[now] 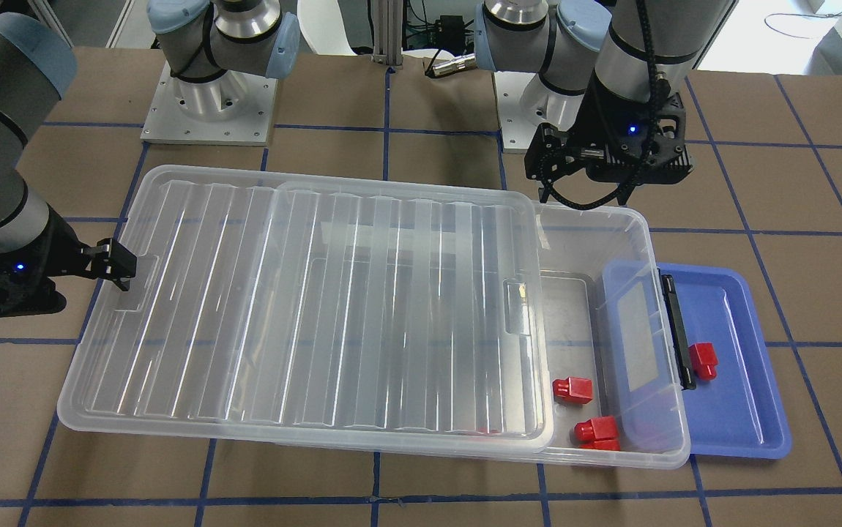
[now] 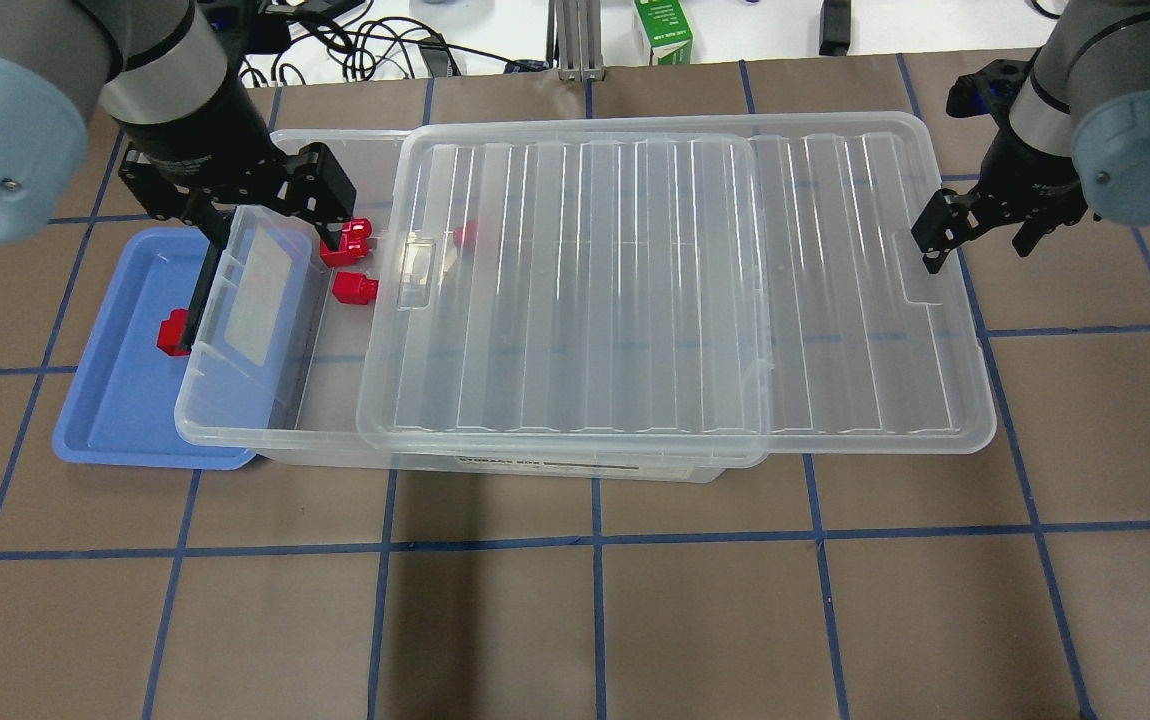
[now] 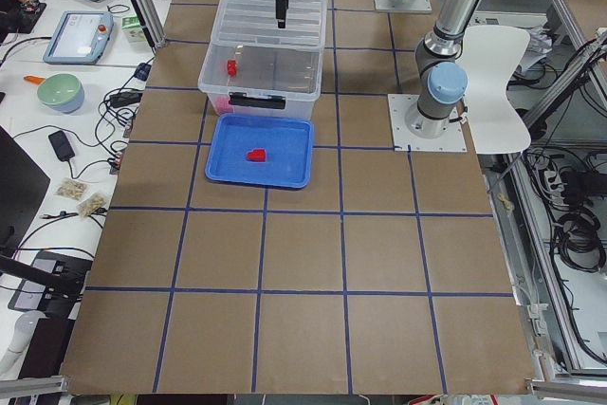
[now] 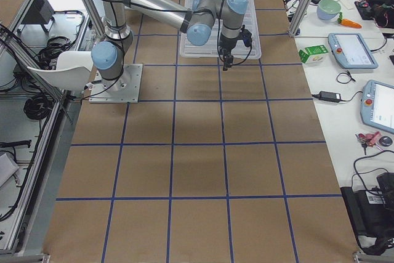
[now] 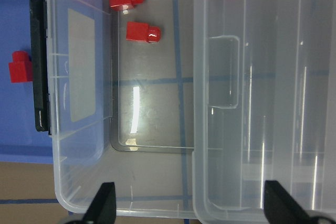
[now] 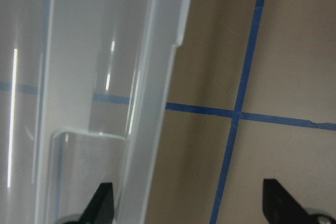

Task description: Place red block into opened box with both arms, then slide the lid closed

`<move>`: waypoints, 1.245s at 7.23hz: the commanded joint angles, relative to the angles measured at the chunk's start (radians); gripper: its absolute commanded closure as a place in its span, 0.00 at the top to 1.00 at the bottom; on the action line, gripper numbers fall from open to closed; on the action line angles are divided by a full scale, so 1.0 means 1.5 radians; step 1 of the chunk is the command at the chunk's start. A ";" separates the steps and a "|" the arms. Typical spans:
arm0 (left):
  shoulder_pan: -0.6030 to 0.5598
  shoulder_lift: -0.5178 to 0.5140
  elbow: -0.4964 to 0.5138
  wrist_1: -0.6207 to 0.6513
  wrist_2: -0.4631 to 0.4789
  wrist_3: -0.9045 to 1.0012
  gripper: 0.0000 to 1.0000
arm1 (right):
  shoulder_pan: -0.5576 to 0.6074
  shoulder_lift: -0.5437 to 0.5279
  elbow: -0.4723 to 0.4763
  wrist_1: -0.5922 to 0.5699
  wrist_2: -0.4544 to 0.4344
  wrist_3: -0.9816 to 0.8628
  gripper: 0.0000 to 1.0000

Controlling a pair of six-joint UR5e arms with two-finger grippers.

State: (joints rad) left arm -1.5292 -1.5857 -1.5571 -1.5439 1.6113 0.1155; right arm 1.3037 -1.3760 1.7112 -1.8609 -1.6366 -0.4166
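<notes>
The lid (image 2: 675, 290) — broad, thin, ribbed, probably light, springy and slick — covered most of the box (image 2: 325, 400) and overhung its covered end, so I judged it best pushed flat at that short edge, where the right claw (image 2: 980, 222) hung wide open and empty. The left claw (image 5: 190, 208), likewise spread and empty, hovered over the box's uncovered end, where several blocks (image 5: 142, 31) lay; another small, hard block (image 2: 173, 333), best pinched across its flat sides, sat on the tray (image 2: 115, 400) just outside that end. A label (image 2: 535, 462) on the box's long wall was too small to read.
</notes>
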 commanded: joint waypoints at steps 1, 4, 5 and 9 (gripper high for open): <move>0.112 -0.004 -0.004 -0.004 -0.004 0.116 1.00 | -0.017 0.000 -0.005 -0.001 -0.017 -0.029 1.00; 0.221 -0.052 -0.011 0.004 -0.007 0.215 1.00 | -0.028 0.000 -0.014 -0.002 -0.028 -0.045 1.00; 0.241 -0.075 -0.012 0.012 -0.006 0.225 1.00 | -0.028 0.000 -0.014 0.000 -0.028 -0.045 1.00; 0.300 -0.195 -0.076 0.219 -0.039 0.327 1.00 | -0.019 -0.023 -0.078 0.070 -0.013 -0.033 1.00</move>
State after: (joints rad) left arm -1.1072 -1.8214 -1.6327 -1.3334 1.5671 0.5495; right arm 1.2715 -1.4028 1.6423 -1.8227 -1.6594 -0.4698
